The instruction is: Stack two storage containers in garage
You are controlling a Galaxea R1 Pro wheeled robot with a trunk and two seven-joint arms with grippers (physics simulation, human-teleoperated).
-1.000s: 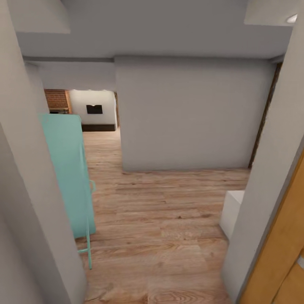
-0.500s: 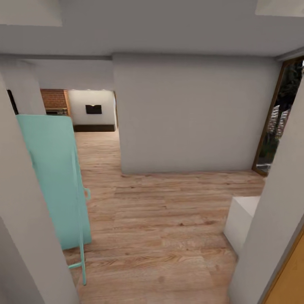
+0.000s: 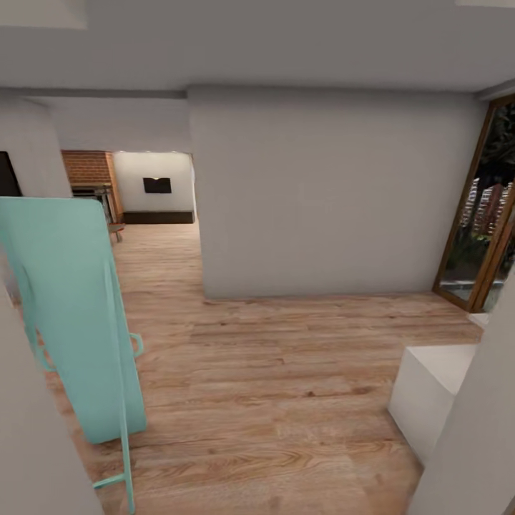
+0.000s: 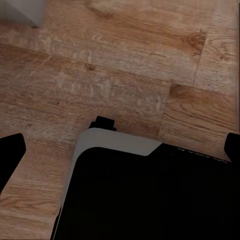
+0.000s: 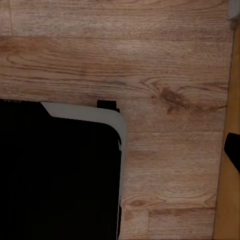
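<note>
Left gripper (image 4: pixel 120 150): two dark fingertips sit at opposite edges of the left wrist view, spread wide, nothing between them. Below it lie the robot's black base (image 4: pixel 150 200) with its grey rim and the wood-plank floor (image 4: pixel 125 65). Right gripper: one dark fingertip (image 5: pixel 233 150) is visible at the frame edge; its opening cannot be determined. The head view faces a hallway: a turquoise folding stand (image 3: pixel 71 315) leans at the left, a grey wall block (image 3: pixel 329 193) stands ahead, a white box (image 3: pixel 436 386) sits at the right, beside a wood-framed glass door (image 3: pixel 486 214). The living room (image 3: pixel 136 189), with brick fireplace (image 3: pixel 86 168), lies far ahead through the opening. Containers' location cannot be determined.
</note>
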